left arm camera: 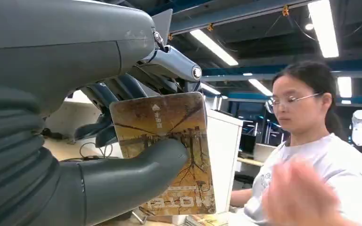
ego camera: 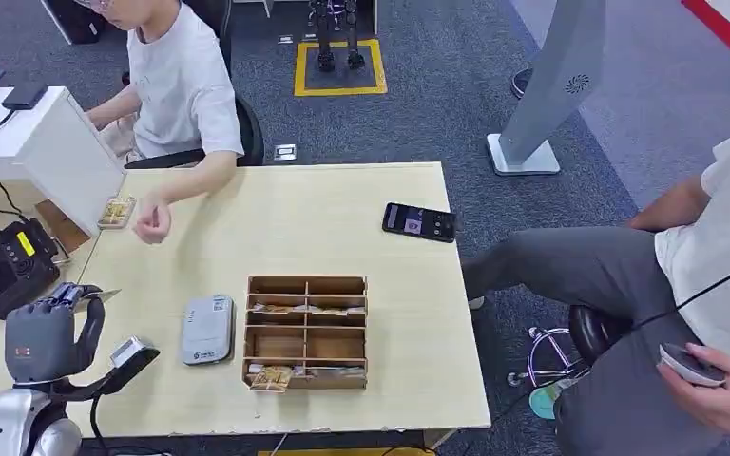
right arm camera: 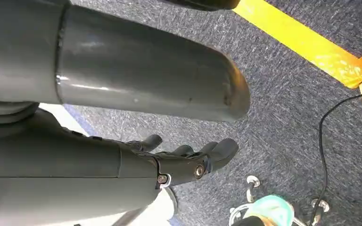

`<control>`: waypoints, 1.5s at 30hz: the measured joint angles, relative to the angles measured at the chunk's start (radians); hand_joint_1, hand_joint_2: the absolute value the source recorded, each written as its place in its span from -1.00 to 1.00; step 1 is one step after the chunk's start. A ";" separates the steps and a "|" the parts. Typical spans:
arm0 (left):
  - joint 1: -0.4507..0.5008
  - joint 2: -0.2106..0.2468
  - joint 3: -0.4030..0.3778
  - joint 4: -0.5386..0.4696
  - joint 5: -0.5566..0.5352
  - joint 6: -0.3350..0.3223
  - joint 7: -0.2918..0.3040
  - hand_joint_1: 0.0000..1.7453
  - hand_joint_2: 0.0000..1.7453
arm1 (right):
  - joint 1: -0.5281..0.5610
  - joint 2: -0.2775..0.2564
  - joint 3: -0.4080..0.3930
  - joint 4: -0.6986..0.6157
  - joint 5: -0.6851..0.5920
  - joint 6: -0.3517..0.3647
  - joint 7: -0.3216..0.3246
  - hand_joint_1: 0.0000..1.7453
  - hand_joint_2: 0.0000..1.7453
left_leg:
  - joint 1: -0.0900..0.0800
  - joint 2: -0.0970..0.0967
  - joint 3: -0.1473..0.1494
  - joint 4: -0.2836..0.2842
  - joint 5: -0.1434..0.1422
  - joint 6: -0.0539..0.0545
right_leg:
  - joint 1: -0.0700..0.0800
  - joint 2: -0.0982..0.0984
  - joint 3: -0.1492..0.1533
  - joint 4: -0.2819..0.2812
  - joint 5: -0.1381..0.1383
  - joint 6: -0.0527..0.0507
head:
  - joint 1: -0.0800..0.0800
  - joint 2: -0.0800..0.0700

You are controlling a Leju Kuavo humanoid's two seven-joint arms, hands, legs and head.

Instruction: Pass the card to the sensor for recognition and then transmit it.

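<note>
The left hand (ego camera: 49, 332) has its thumb and dark fingers (left arm camera: 122, 89) clamped on the brown printed card (left arm camera: 169, 150), raised over the pale wooden desk (ego camera: 342, 218). The right hand (right arm camera: 184, 162) hangs, fingers loosely apart. Next, I reckon, the card goes over to the flat grey sensor (ego camera: 207, 330).

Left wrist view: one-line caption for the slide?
Left hand holds the card between thumb and fingers, a person seated beyond it.

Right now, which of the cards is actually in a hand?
The card pinched by the left hand. The other cards lie in the wooden organizer, and one stack lies by the white box.
</note>
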State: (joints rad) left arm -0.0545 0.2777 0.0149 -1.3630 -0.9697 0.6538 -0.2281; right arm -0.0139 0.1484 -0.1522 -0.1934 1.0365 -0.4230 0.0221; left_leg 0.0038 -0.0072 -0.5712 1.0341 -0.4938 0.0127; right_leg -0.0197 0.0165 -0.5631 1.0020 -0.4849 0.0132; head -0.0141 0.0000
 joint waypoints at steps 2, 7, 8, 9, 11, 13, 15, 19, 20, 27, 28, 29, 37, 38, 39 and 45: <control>-0.001 -0.003 0.000 0.000 0.041 -0.028 -0.027 0.84 1.00 | 0.000 0.000 0.000 0.000 -0.003 -0.004 0.000 -1.00 -1.00 | 0.000 0.000 0.000 0.000 0.000 0.000 | 0.000 0.000 0.000 0.000 0.000 0.000 | 0.000 0.000; 0.010 -0.052 0.000 -0.075 0.412 -0.332 -0.002 1.00 1.00 | 0.003 0.000 -0.005 0.000 -0.022 -0.021 0.000 -1.00 -1.00 | 0.000 0.000 0.000 0.000 0.000 0.000 | 0.000 0.000 0.000 0.000 0.000 0.000 | 0.000 0.000; 0.017 -0.063 0.000 -0.095 0.439 -0.350 0.009 1.00 1.00 | 0.004 0.000 -0.007 0.000 -0.025 -0.023 -0.002 -1.00 -1.00 | 0.000 0.000 0.000 0.000 0.000 0.000 | 0.000 0.000 0.000 0.000 0.000 0.000 | 0.000 0.000; 0.025 -0.074 0.000 -0.110 0.466 -0.367 0.015 1.00 1.00 | 0.005 0.000 -0.010 0.000 -0.027 -0.024 -0.003 -1.00 -1.00 | -0.001 0.000 0.000 0.000 0.000 0.000 | -0.001 0.000 0.000 0.000 0.000 0.000 | 0.000 0.000; 0.053 -0.094 0.000 -0.140 0.532 -0.401 0.022 1.00 1.00 | 0.007 0.000 -0.016 0.000 -0.029 -0.028 -0.005 -1.00 -1.00 | -0.001 0.000 0.000 0.000 0.000 0.000 | -0.001 0.001 0.000 0.000 0.000 0.000 | 0.000 0.000; 0.088 -0.113 0.000 -0.166 0.572 -0.423 0.023 0.98 1.00 | 0.009 0.000 -0.023 0.000 -0.030 -0.031 -0.004 -1.00 -1.00 | -0.001 0.001 0.000 0.000 0.000 0.000 | -0.001 0.001 0.000 0.000 0.000 0.000 | 0.000 0.000; 0.120 -0.131 0.000 -0.188 0.576 -0.433 0.024 1.00 1.00 | 0.010 0.000 -0.028 0.000 -0.030 -0.036 -0.004 -1.00 -1.00 | -0.001 0.000 0.000 0.000 0.000 0.000 | -0.001 0.000 0.000 -0.001 0.000 0.000 | 0.000 0.000; 0.152 -0.156 0.000 -0.202 0.578 -0.434 0.040 0.92 1.00 | 0.011 0.001 -0.035 0.000 -0.029 -0.041 -0.006 -1.00 -1.00 | -0.001 0.000 0.000 0.000 0.000 0.000 | 0.000 0.000 0.000 -0.001 0.000 0.000 | 0.000 0.000; 0.156 -0.160 0.000 -0.203 0.580 -0.434 0.042 0.92 1.00 | 0.011 0.001 -0.037 0.000 -0.029 -0.041 -0.007 -1.00 -1.00 | -0.001 0.000 0.000 0.000 0.000 0.000 | 0.000 0.000 0.000 -0.001 0.000 0.000 | 0.000 0.000; 0.163 -0.183 0.000 -0.204 0.593 -0.444 0.052 0.92 1.00 | 0.012 0.002 -0.045 0.000 -0.027 -0.042 -0.008 -1.00 -1.00 | 0.000 0.000 0.000 0.000 0.000 0.000 | 0.000 0.000 0.000 0.000 0.000 0.000 | 0.000 0.000; 0.163 -0.186 0.000 -0.204 0.593 -0.444 0.052 0.92 1.00 | 0.012 0.002 -0.045 0.000 -0.027 -0.042 -0.008 -1.00 -1.00 | 0.000 0.000 0.000 0.000 0.000 0.000 | 0.000 0.000 0.000 0.000 0.000 0.000 | 0.000 0.000; 0.163 -0.188 0.000 -0.204 0.593 -0.444 0.053 0.90 1.00 | 0.012 0.002 -0.045 0.000 -0.026 -0.042 -0.008 -1.00 -1.00 | 0.000 0.000 0.000 0.000 0.000 0.000 | 0.000 0.000 0.000 0.000 0.000 0.000 | 0.000 0.000; 0.161 -0.212 -0.005 -0.197 0.561 -0.426 0.072 1.00 1.00 | 0.012 0.002 -0.047 0.000 -0.011 -0.041 0.000 -1.00 -1.00 | -0.001 0.000 0.000 0.000 0.000 0.000 | 0.000 0.000 0.000 0.000 0.000 0.000 | 0.000 0.000; 0.157 -0.216 -0.007 -0.192 0.555 -0.416 0.072 1.00 1.00 | 0.012 0.002 -0.047 0.000 -0.007 -0.040 0.000 -1.00 -1.00 | -0.001 0.000 0.000 0.000 0.000 0.000 | 0.000 0.000 0.000 0.000 0.000 0.000 | 0.000 0.000; 0.151 -0.221 -0.009 -0.188 0.550 -0.410 0.072 1.00 1.00 | 0.011 0.002 -0.047 0.000 -0.004 -0.040 0.000 -1.00 -1.00 | -0.001 0.000 0.000 0.000 0.000 0.000 | 0.000 0.000 0.000 0.000 0.000 0.000 | 0.000 0.000; 0.079 -0.242 -0.011 -0.127 0.547 -0.362 0.081 1.00 1.00 | 0.008 0.002 -0.047 0.000 0.016 -0.040 0.000 -1.00 -1.00 | -0.001 0.000 0.000 0.000 0.001 0.000 | 0.000 0.000 0.000 0.000 0.001 0.001 | 0.000 0.000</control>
State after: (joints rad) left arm 0.0246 0.0355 0.0034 -1.4896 -0.4223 0.2919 -0.1472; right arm -0.0056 0.1503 -0.1995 -0.1934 1.0521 -0.4627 0.0221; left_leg 0.0033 -0.0071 -0.5709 1.0342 -0.4930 0.0127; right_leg -0.0201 0.0165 -0.5631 1.0016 -0.4842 0.0138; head -0.0141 0.0000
